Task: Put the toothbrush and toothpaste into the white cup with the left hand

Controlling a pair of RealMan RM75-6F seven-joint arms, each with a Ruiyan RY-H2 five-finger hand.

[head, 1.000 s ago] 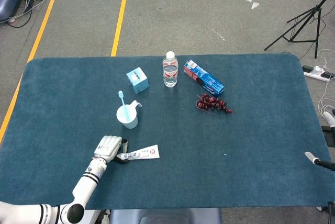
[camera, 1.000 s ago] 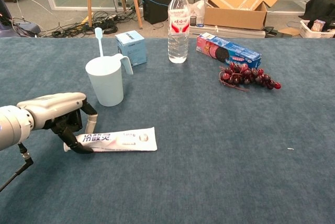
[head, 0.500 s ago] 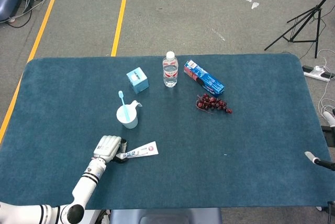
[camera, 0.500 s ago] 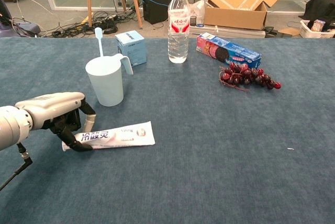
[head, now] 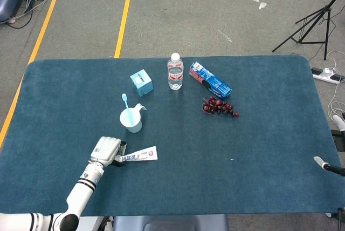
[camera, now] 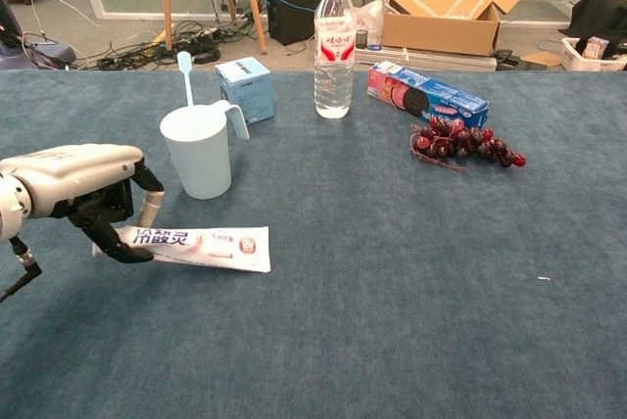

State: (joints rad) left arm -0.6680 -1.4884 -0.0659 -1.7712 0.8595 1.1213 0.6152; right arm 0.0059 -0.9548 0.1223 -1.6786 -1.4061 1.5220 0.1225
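The left hand (camera: 83, 199) has pulled the toothpaste (camera: 196, 248) a little to the left, lifting its cap end, fingers pinching that end. It lies just in front of the white cup (camera: 197, 150), where the toothbrush (camera: 184, 74) already stands. Next comes lifting it in.

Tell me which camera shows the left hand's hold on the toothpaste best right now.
The chest view: from the side, the left hand is close and large, its fingers curled over the cap end of the toothpaste. The head view looks down on the back of the hand, with the dark fingers sticking out on either side of the tube.
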